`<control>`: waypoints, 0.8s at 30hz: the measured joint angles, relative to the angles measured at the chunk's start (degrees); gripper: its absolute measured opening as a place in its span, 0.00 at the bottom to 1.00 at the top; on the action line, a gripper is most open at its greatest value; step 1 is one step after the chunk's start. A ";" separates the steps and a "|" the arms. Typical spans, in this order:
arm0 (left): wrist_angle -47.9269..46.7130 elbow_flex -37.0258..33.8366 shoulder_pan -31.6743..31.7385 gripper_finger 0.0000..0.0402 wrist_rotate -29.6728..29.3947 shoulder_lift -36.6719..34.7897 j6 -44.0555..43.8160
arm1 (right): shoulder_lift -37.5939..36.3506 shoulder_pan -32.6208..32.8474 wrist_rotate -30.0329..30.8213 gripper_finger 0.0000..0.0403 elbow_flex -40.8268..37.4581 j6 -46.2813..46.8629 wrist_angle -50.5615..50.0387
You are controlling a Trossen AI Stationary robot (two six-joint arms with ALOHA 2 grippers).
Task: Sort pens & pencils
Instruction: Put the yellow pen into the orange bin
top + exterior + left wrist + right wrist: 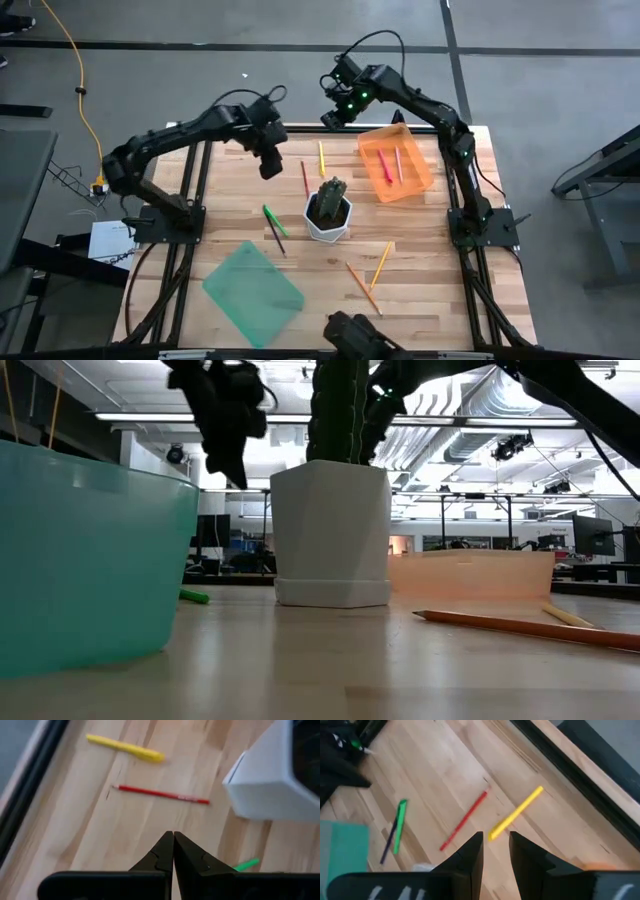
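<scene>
The pens are found in three places. A yellow pen (321,158) lies on the bare wooden table (430,270) near the far edge, beside a red pencil (305,178); both are seen again in the left wrist view (yellow pen (125,747), red pencil (161,794)) and in the right wrist view. A green pen (274,219) lies left of the white pot (329,222), with a dark pencil (276,238) touching or just beside it. A pink-red pen (384,164) is held in the orange tray (418,183) at the far right of the table, next to a thinner pink stick (399,163) in the same tray. An orange pencil and a yellow one lie loose on the table nearer the front, right of centre, their near ends close together.

The green tray (253,292) at the front left is seen tilted to the table's edges; nothing can be made out inside it from above. The white pot holds a cactus (331,197) and stands in the middle of the table.

The left gripper (270,163) is placed above the table, left of the red pencil; its jaws are pressed together on nothing. The right gripper (331,118) is positioned over the far edge, behind the yellow pen; its jaws stand apart, and nothing is seen between them.
</scene>
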 joint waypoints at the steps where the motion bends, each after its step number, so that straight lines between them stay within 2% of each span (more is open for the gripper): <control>1: 1.03 -1.03 -0.04 0.00 0.19 -1.70 -0.63 | 0.46 0.20 -0.27 0.21 0.00 0.52 0.37; 9: 14.51 -12.96 -0.17 0.00 5.58 -11.75 -7.92 | 5.47 1.72 -3.32 0.21 0.00 5.85 1.62; 13: 20.10 -19.13 -0.18 0.00 6.10 -15.32 -11.35 | 7.54 2.74 -1.87 0.21 0.00 9.29 3.02; 17: 21.65 -23.01 -0.17 0.00 6.13 -17.45 -11.93 | 8.90 4.17 0.03 0.21 -0.02 11.67 4.04; 24: 21.61 -24.90 -0.17 0.00 6.47 -18.08 -11.42 | 10.93 5.96 3.63 0.21 0.00 13.21 5.35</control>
